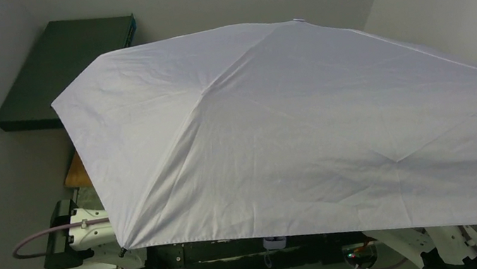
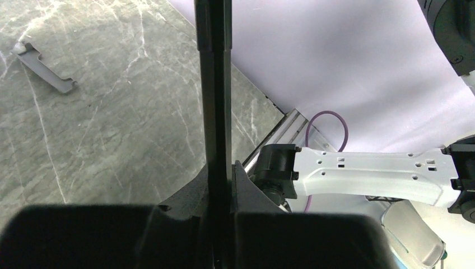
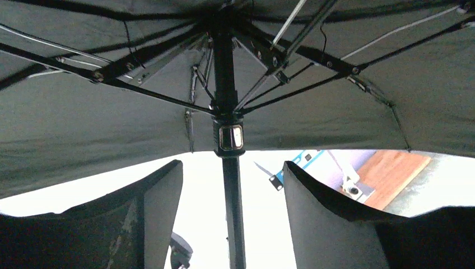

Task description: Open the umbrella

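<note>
The umbrella [image 1: 291, 126] stands spread wide, and its pale lilac-white canopy covers most of the top view and hides both grippers there. In the left wrist view my left gripper [image 2: 219, 175] is shut on the thin black shaft [image 2: 215, 84], which runs straight up out of the jaws. From the right wrist view I look up at the dark underside of the canopy [image 3: 84, 123], the ribs and the runner [image 3: 228, 134]. My right gripper [image 3: 232, 188] is open, one finger on each side of the shaft [image 3: 233, 218], with clear gaps and no contact.
A grey marble table [image 2: 112, 123] lies below, with a small grey clip piece [image 2: 45, 67] on it. The right arm's white link [image 2: 369, 176] and a purple cable [image 2: 325, 120] are in the background, well to the right of the shaft. A dark green board [image 1: 69, 67] lies at the back left.
</note>
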